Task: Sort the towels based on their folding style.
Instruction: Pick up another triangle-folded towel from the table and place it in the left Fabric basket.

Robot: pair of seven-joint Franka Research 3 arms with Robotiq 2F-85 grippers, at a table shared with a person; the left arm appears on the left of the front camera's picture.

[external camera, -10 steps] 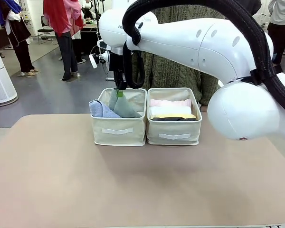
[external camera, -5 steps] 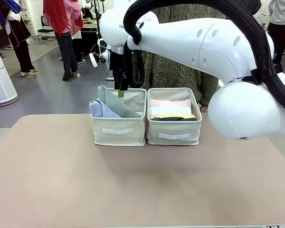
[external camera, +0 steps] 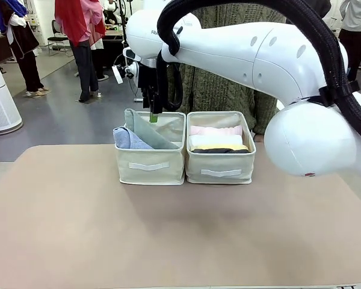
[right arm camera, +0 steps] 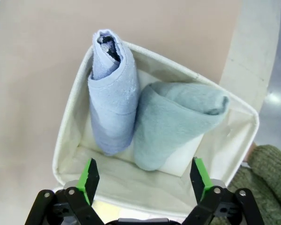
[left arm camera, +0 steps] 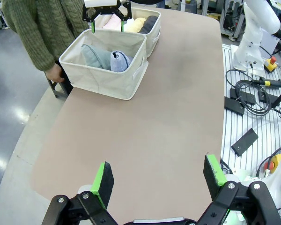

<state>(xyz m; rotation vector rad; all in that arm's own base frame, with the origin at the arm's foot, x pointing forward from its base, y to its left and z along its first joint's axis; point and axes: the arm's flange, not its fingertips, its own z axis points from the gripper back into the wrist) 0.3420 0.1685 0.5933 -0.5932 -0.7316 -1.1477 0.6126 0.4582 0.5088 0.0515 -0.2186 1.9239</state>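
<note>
Right jaws spread above the cone-towel bin

The right gripper (right arm camera: pixel 143 180) hangs empty over the left bin (external camera: pixel 149 167), where the grey-green towel (right arm camera: pixel 175 124) leans beside the light blue towel (right arm camera: pixel 111 96); lifting straight up should avoid snagging either. The left gripper (left arm camera: pixel 157 180), jaws also spread, hovers over the bench (left arm camera: pixel 173 108).

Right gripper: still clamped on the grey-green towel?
No. The right gripper is open above the left bin, its fingers apart, and the grey-green towel lies inside beside the light blue towel.

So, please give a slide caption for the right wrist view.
Open right gripper above a bin holding two cone-shaped towels, light blue and grey-green.
</note>
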